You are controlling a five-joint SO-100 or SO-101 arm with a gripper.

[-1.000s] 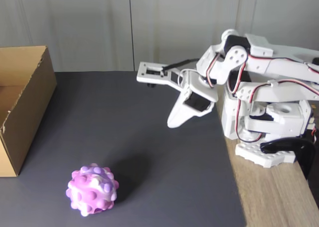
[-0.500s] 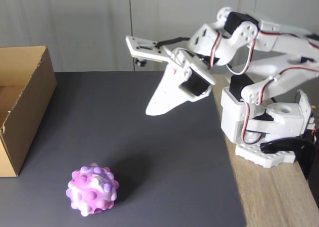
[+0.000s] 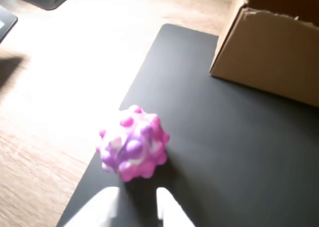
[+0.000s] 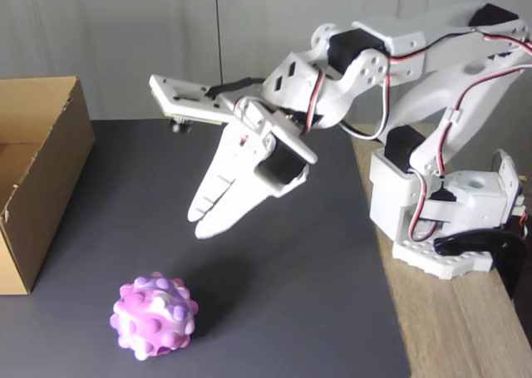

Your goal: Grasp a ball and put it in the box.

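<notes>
Nothing is done yet: the ball (image 4: 155, 316) sits ungrasped on the mat at lower left of the fixed view, the gripper (image 4: 197, 226) hangs above it nearly closed and empty, and the box (image 4: 35, 174) waits at left.

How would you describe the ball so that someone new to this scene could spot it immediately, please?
Start at the dark grey mat covering the tabletop, with the large brown cardboard box at its left in the fixed view. Near the mat's front edge lies the fist-sized bumpy ball. Its marbled pink, purple and white knobs are unlike anything nearby.
</notes>
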